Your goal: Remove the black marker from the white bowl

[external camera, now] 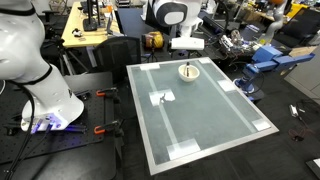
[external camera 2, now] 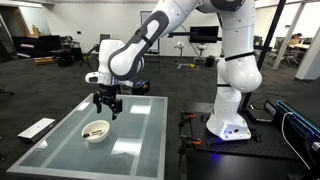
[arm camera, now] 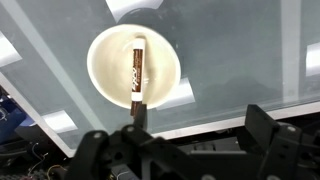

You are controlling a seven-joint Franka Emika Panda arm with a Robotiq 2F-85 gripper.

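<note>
Marker [arm camera: 137,72] lies across bowl [arm camera: 105,70], reaching toward rim, so easy to pinch. My gripper [external camera 2: 107,111] hangs above bowl, jaws wide, empty, ready to descend.

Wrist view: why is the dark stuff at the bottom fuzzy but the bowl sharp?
In the wrist view the end effector is very near the lens and blurs, while the white bowl and black marker look sharp; in an exterior view the white bowl is small, the marker a thin dark line.
</note>
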